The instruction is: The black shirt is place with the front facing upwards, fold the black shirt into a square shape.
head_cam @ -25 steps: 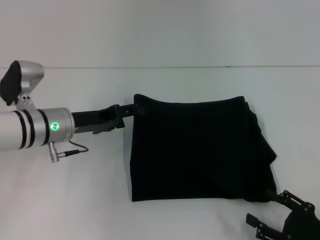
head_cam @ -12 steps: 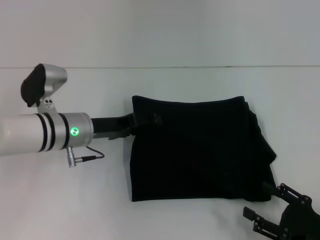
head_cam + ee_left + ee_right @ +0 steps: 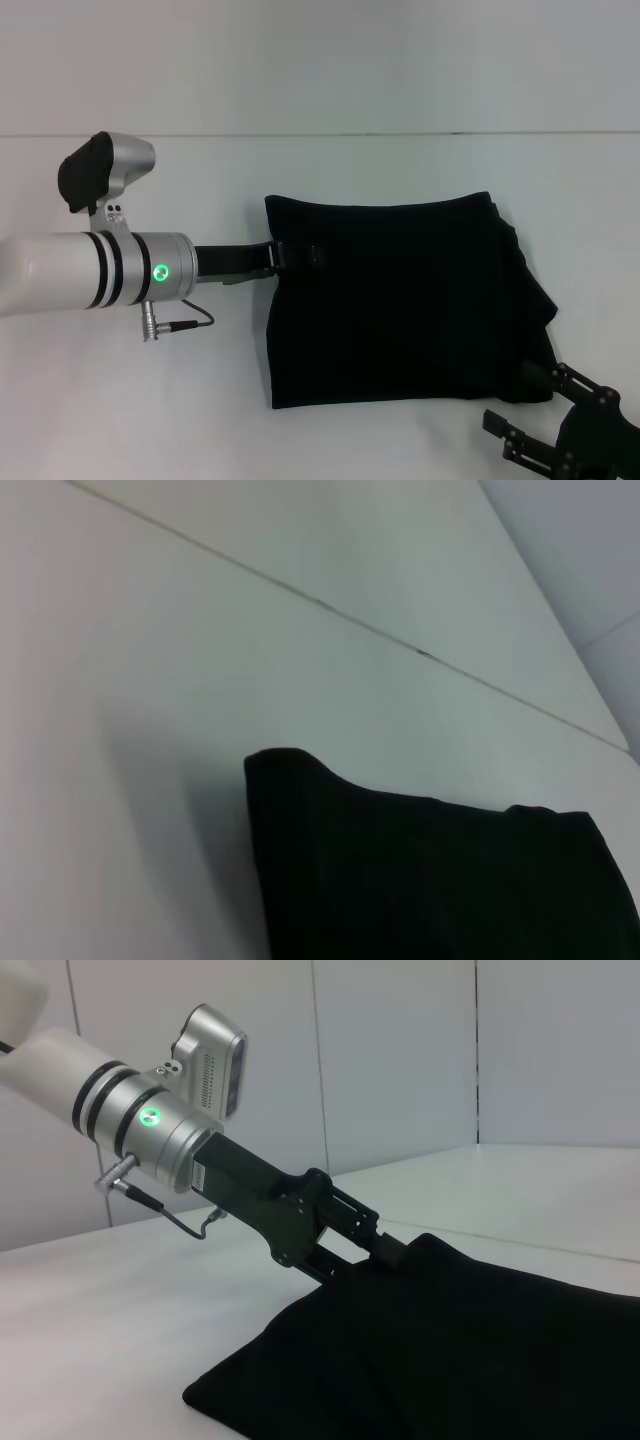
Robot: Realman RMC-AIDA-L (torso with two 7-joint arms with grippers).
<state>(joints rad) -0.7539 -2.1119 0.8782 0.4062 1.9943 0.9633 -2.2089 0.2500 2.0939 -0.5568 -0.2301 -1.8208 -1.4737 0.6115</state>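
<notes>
The folded shirt (image 3: 405, 300) lies on the surface (image 3: 150, 400), left end effector (image 3: 305, 255) open at its left edge, right end effector (image 3: 530, 420) apart near its corner.

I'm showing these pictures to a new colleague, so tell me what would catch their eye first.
The black shirt, already folded into a rough rectangle, dominates the middle of the white table. Next is the left arm reaching in from the robot's left, a green light glowing on its wrist, its left claw at the shirt's left edge near the far corner. The right claw sits low by the shirt's near right corner.
</notes>
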